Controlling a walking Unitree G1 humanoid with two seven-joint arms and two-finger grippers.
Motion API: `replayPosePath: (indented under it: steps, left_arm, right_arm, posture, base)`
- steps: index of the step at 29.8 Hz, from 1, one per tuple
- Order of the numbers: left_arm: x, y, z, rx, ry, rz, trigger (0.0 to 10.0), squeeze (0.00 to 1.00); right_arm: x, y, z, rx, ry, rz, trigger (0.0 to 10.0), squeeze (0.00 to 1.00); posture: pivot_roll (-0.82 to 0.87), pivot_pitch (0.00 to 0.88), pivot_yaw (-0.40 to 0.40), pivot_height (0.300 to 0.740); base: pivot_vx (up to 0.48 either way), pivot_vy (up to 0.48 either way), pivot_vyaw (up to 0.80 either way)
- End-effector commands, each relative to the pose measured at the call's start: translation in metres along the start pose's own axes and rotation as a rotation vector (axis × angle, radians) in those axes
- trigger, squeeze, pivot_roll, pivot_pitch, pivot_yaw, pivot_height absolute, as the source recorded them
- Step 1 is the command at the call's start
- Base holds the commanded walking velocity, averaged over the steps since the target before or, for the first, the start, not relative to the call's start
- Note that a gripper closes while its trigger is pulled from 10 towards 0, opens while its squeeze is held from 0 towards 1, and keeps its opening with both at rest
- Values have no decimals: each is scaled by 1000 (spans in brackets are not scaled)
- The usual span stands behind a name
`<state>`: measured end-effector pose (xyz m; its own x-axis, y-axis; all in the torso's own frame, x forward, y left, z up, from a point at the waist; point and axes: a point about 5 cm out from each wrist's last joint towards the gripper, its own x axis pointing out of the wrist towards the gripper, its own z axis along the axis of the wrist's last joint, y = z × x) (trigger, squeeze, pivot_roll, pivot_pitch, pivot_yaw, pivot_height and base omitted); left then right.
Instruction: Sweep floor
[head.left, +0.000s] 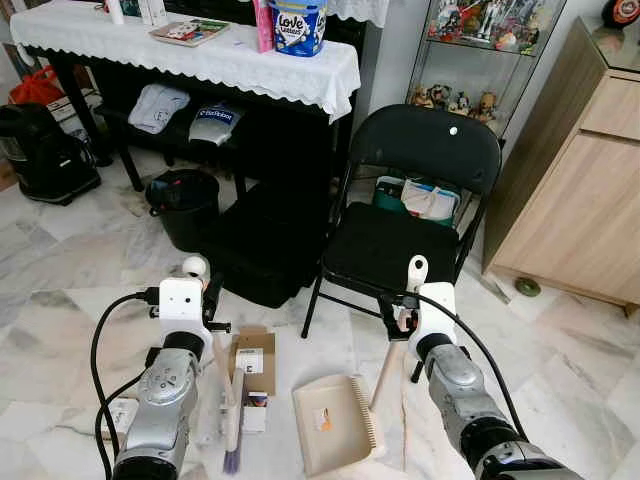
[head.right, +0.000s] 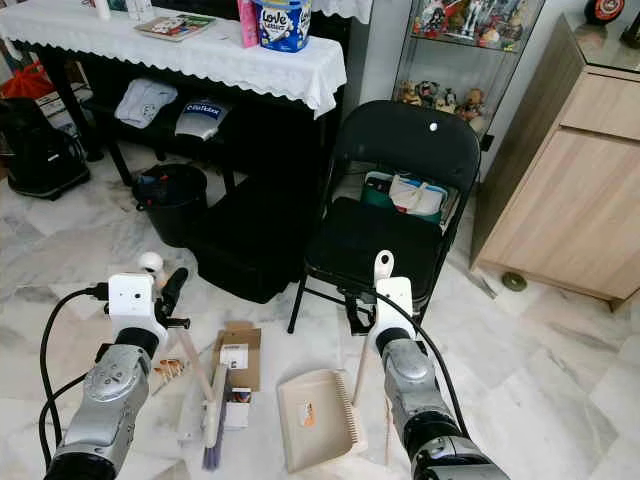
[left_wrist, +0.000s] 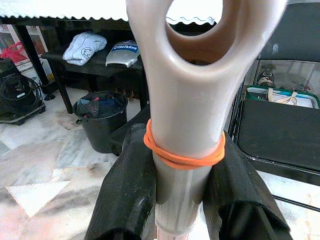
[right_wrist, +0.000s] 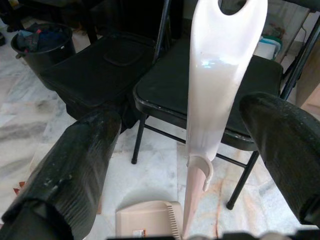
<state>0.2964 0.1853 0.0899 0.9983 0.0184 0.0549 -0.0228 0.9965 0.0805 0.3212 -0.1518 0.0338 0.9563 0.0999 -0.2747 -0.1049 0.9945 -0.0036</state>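
Observation:
My left gripper (left_wrist: 182, 187) is shut on the top of a beige broom handle (left_wrist: 185, 100) that has an orange rubber band around it. The broom slants down to its purple bristles (head.left: 232, 458) on the marble floor. My right gripper (right_wrist: 182, 125) is open, with its fingers (right_wrist: 80, 165) wide on either side of the white dustpan handle (right_wrist: 220, 75) and not touching it. The beige dustpan (head.left: 335, 420) rests on the floor between my arms. A flat cardboard box (head.left: 252, 360) and small paper scraps (head.left: 255, 412) lie beside the broom head.
A black folding chair (head.left: 400, 240) stands just ahead of the dustpan. A black bin (head.left: 185, 205) and a black case (head.left: 265, 250) sit in front of a white-clothed table (head.left: 200, 55). A wooden cabinet (head.left: 590, 200) is on the right, a vacuum cleaner (head.left: 40, 150) far left.

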Motion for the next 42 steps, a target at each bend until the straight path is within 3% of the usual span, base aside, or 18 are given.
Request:
replayPosePath:
  steps: [1,27,42]
  left_arm:
    - [0,0,1,-14,-6,-4,10000,0]
    - [0,0,-1,-22,10,-9,10000,0]
    - [0,0,-1,-22,9,-12,10000,0]
  right_arm:
    - [-1,-3,-2,1,17,-13,10000,0]
    - [-1,-5,-6,-28,45,-23,10000,0]
    - [-1,-4,-5,-30,44,-17,10000,0]
  posture:
    - [50,39,-52,740]
    - [52,41,-54,740]
    - [50,36,-52,740]
  base:
    - [0,0,0]
    - [0,0,0]
    - [259,0,0]
